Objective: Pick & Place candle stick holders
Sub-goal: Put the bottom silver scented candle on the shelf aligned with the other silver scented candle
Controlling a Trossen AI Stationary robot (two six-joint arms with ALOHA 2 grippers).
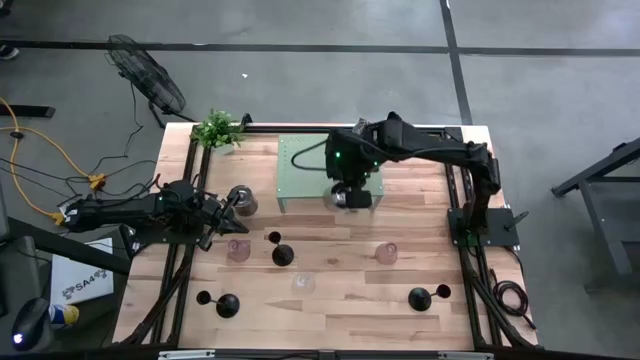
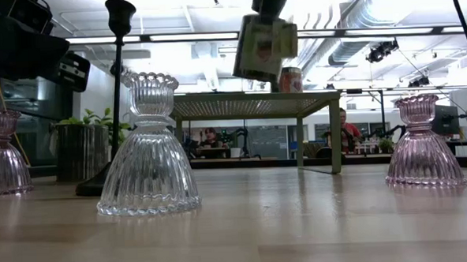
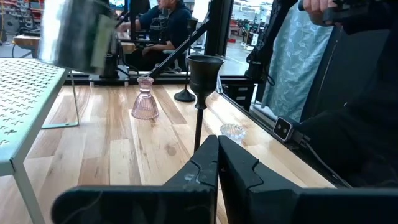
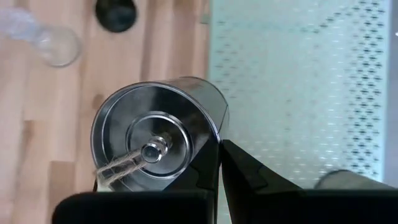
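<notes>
At the table's [image 1: 330, 330] left edge the left gripper [image 1: 228, 208] is held well above the table with its jaws together, holding nothing; just past its tip stands a metal cup [image 1: 241, 200]. A potted plant [image 1: 218, 129] sits at the far left corner. Near the front left corner stands one black candle stick holder [image 1: 227, 305], its top cup showing as a separate dot beside the base. A pink glass holder [image 1: 238, 250] stands next to the second black holder [image 1: 282, 254] toward the middle; in the low view the black one's base is half hidden behind the clear glass holder [image 2: 147, 150]. From above, that clear piece is faint against the wood. The green perforated shelf [image 1: 300, 170] occupies the far middle. At its right edge the right gripper [image 1: 352, 192] hangs with jaws clamped on a shiny metal tin [image 4: 158, 146]; its label is too blurred to read. Another pink glass holder [image 1: 386, 253] stands right of centre, and the third black holder [image 1: 421, 297] near the front right corner.
</notes>
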